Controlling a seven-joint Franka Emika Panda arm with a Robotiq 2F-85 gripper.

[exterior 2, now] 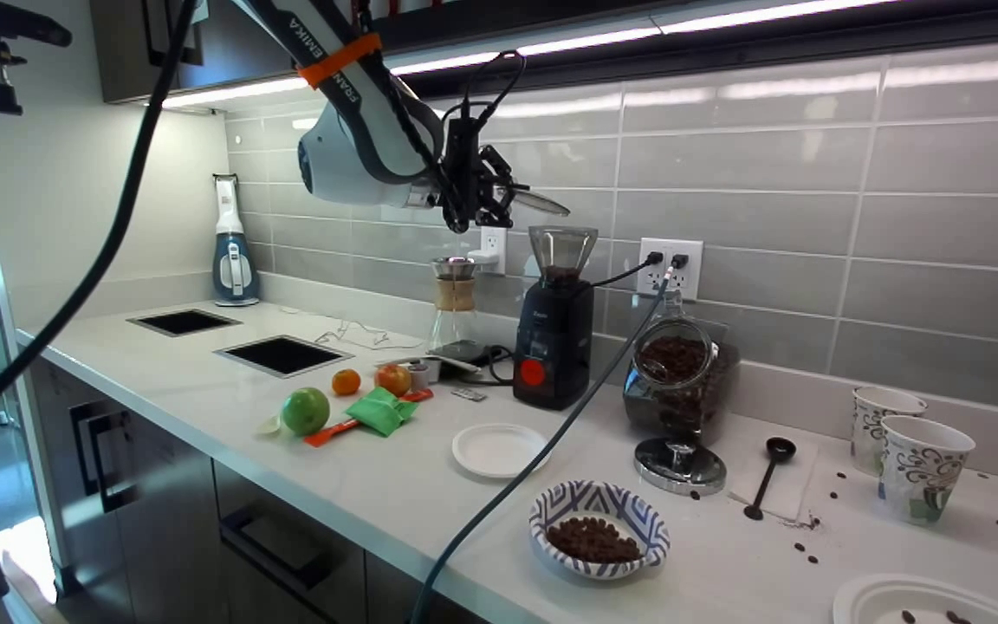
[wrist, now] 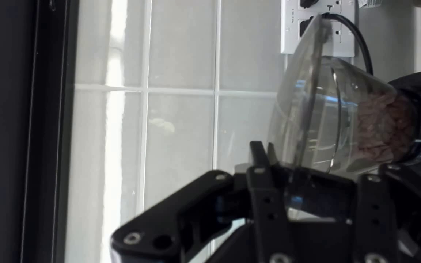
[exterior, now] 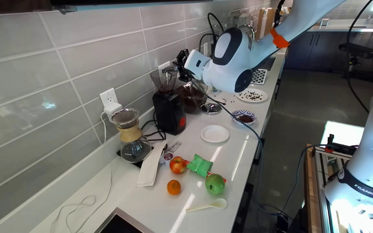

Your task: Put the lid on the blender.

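The black two-fingered gripper [exterior 2: 509, 192] is closed on the rim of a thin, round, see-through lid [exterior 2: 542, 203]. Tilted, the lid is held just above the open mouth of the flared clear jar [exterior 2: 563, 249] of the tall black-bodied coffee grinder [exterior 2: 554, 342], with a gap seen between them. The coffee grinder is placed upright near the wall-side edge of the glossy white counter [exterior 2: 395, 472].
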